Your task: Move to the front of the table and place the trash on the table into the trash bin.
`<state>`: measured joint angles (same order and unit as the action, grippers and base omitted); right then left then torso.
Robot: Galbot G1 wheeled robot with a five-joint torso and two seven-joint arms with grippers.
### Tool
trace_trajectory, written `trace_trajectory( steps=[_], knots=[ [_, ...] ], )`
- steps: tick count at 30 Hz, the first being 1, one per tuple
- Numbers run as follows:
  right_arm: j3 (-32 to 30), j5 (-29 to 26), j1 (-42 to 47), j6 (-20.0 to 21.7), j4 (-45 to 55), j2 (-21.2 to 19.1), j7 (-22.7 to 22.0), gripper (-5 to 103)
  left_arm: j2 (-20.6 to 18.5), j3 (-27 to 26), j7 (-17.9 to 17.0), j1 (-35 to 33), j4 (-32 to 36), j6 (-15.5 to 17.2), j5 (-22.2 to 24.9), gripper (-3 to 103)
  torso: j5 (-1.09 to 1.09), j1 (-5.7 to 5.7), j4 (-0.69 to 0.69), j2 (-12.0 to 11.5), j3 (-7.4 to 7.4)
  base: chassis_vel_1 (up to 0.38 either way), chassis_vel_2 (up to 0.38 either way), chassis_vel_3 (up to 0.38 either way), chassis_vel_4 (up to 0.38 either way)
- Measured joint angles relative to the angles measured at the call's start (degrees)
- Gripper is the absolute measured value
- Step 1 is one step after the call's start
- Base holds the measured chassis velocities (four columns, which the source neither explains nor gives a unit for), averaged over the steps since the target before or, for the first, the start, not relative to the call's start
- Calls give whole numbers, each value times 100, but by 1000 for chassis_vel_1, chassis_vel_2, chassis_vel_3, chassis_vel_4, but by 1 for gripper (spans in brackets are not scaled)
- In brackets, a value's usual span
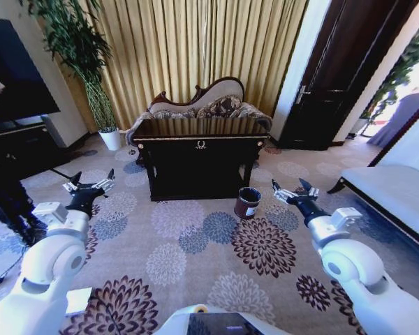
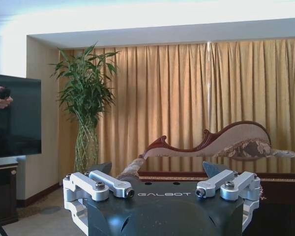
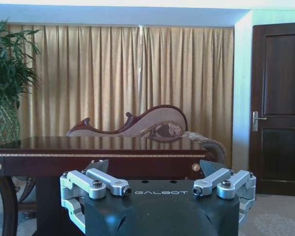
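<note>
Head view: bench (image 1: 199,132) sits upper centre of frame, dark glossy top with gold edge trim, gold emblem on the front, lower shelf under it. Trash on the top: can't make it out from here, too small and lost in the glare.

Bin (image 1: 247,202) stands on the carpet just off the bench's front right corner, apart from the leg, black inside, pale label facing the camera.

Left end effector (image 1: 91,187) is at mid left of frame, fingers spread apart, nothing between them. Right end effector (image 1: 295,193) is at mid right, fingers also apart, empty. Both are well short of the bench's front edge and raised over the carpet. The right one is near the bin, to its right.

Open room: wide stretch of flowered carpet (image 1: 195,244) between the robot and the bench front, nothing lying on it in the centre lane.

Around:
- chaise sofa (image 1: 209,105) right behind the bench, against the gold curtain (image 1: 195,42)
- potted plant (image 1: 91,63) in a white pot, upper left
- dark TV cabinet (image 1: 14,150) along the left edge
- dark door (image 1: 349,70) upper right
- pale upholstered bench seat (image 1: 394,192) along the right edge, close to the right arm's side

Right wrist view: bench edge (image 3: 98,155) runs level across the frame, above the end effector.
</note>
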<state>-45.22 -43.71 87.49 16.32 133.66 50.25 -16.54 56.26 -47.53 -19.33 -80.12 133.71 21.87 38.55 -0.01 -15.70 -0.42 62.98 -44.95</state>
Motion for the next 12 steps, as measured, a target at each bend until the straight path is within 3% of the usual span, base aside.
trace_trajectory(
  steps=[12],
  knots=[
    [-192, -204, -16, 118, 97, -140, 48, 100, 31, 27, 120, 19, -33, -1, 180, 100, 0, 0, 0, 0, 0, 0, 0, 0, 0]
  ],
)
